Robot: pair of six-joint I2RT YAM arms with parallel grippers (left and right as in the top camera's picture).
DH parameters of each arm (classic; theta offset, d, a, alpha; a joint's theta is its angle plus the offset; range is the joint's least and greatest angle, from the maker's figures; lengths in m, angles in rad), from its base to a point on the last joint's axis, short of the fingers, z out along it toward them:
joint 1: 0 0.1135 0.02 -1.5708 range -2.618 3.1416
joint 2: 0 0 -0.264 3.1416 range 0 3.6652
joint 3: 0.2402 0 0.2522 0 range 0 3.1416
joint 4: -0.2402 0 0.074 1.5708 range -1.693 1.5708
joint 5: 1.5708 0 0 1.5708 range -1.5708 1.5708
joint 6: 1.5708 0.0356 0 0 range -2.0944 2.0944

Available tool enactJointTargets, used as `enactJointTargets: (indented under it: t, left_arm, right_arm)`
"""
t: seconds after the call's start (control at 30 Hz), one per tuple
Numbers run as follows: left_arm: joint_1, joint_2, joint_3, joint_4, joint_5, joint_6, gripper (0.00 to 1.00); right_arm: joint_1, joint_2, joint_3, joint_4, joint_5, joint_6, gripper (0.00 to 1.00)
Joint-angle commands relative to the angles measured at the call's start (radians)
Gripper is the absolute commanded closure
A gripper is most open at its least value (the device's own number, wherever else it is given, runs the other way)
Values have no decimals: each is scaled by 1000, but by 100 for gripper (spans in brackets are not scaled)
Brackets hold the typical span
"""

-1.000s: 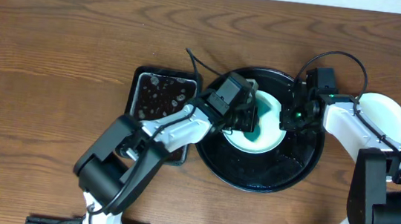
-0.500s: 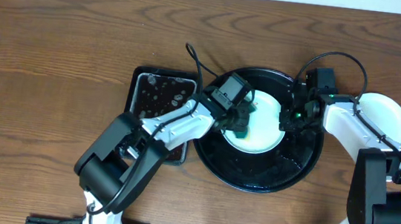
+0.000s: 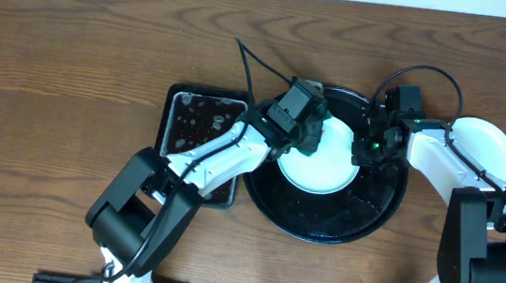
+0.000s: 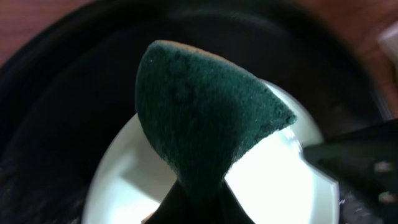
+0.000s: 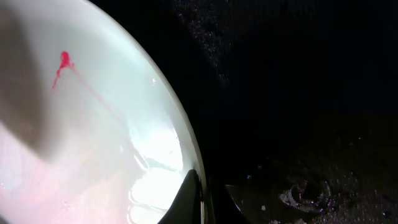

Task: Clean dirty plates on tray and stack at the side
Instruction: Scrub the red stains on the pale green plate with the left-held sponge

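Droplets (image 3: 200,122) are beading on the rectangular tray (image 3: 168,125) at your left. Your left gripper (image 3: 308,136) is squeezing a coarse green sponge (image 4: 199,124), folded to a wedge, over the glossy pale plate (image 3: 323,170) lying in the round black tray (image 3: 320,222). A thin red smear (image 5: 62,65) is showing there; your right gripper (image 3: 362,157) is pinching its rim.

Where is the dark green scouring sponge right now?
The dark green scouring sponge is pinched in the left gripper. In the overhead view it is at the upper-left part of the pale round plate on the large round glossy black tray.
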Motion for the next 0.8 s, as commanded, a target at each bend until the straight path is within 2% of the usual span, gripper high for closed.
enactJointTargets:
  t: [0.0,0.17,0.37,0.77]
  left_arm:
    - [-18,50,22,66,66,12,93]
    - [-35,110,23,162,103,-14,93]
    - [-18,185,23,116,98,-13,93]
    - [126,177,79,-388,92,-18,93]
  right_arm:
    - [36,34,-39,-17,-21,5,99]
    - [36,34,-39,-16,-21,5,99]
    - [36,34,-39,-18,-21,5,99]
    - [36,34,-39,-27,-21,5,99]
